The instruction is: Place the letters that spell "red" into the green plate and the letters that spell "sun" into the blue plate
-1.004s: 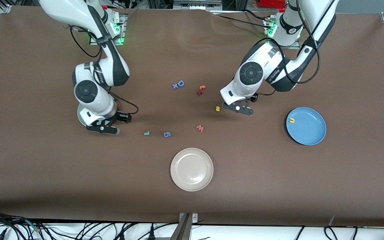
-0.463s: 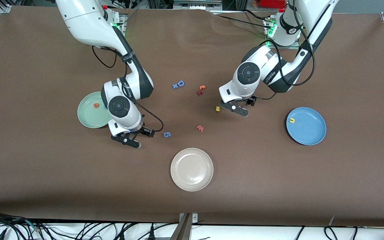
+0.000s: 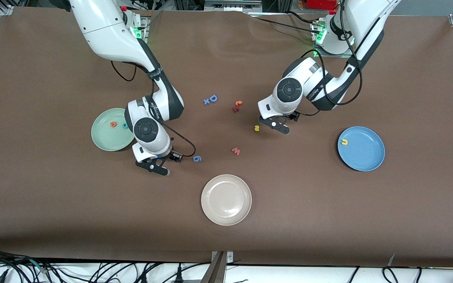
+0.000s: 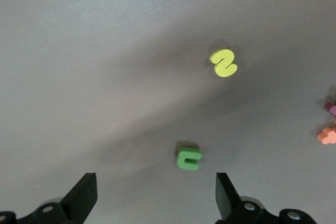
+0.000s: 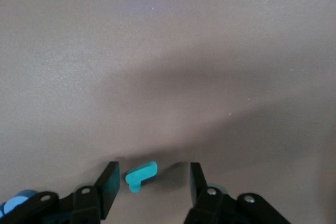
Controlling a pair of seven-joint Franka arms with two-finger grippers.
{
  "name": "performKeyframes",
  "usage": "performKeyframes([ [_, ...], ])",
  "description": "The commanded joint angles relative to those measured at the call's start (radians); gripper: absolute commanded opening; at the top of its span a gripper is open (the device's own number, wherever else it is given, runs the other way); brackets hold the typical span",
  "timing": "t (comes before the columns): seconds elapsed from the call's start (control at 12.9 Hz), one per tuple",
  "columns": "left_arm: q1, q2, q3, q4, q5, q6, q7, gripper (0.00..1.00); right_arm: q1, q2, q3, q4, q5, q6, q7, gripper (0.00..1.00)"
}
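The table (image 3: pixel 328 220) is covered with a plain brown mat, and both arm bases stand along its edge away from the front camera. Cables and metal frame parts run along the 2 long edges of the table.

The left gripper (image 4: pixel 155 200) is low over the mat, between the red and orange letter pair (image 3: pixel 237 106) and the blue plate (image 3: pixel 364 161). Its 2 fingers (image 4: pixel 84 195) stand wide apart and hold nothing. The green "n" (image 4: pixel 189 158) lies flat on the mat between them, touching neither. The yellow "s" (image 3: pixel 256 128) lies on the mat just beside this gripper, toward the right arm's end. The yellow "u" (image 3: pixel 344 142) already lies in the blue plate, near its rim.

The right gripper (image 5: pixel 152 184) is low over the mat, between the green plate (image 3: pixel 102 143) and the blue "6" (image 3: pixel 197 158). Its fingers (image 5: pixel 109 184) are about half open. The small teal "r" (image 5: pixel 140 174) lies on the mat between them, close to 1 finger, and I cannot tell if it touches that finger. The gripper does not grip it.

The orange "e" (image 3: pixel 113 124) and the teal "d" (image 3: pixel 124 125) lie in the green plate.

The beige plate (image 3: pixel 226 214) stands nearest to the front camera, with nothing in it. The salmon "w" (image 3: pixel 236 151) lies on the mat between this plate and the yellow "s". The blue "D" (image 3: pixel 212 98) lies with a small blue "x" (image 3: pixel 206 101) just beside it, both farther from the front camera.
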Motion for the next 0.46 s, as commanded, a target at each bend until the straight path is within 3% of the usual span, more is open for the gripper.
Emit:
performKeyframes([
  [0.0, 0.000, 0.001, -0.004, -0.048, 0.029, 0.080, -0.019, 0.99, -0.004, 0.033, 0.020, 0.031, 0.009, 0.008, 0.016, 0.58],
  [0.15, 0.000, 0.001, -0.004, -0.077, 0.031, 0.131, -0.019, 0.99, -0.004, 0.034, 0.022, 0.031, 0.009, 0.011, 0.014, 0.51],
  [0.39, 0.000, 0.002, -0.005, -0.107, 0.031, 0.148, -0.019, 0.99, -0.004, 0.033, 0.022, 0.031, 0.009, 0.009, 0.005, 0.32],
])
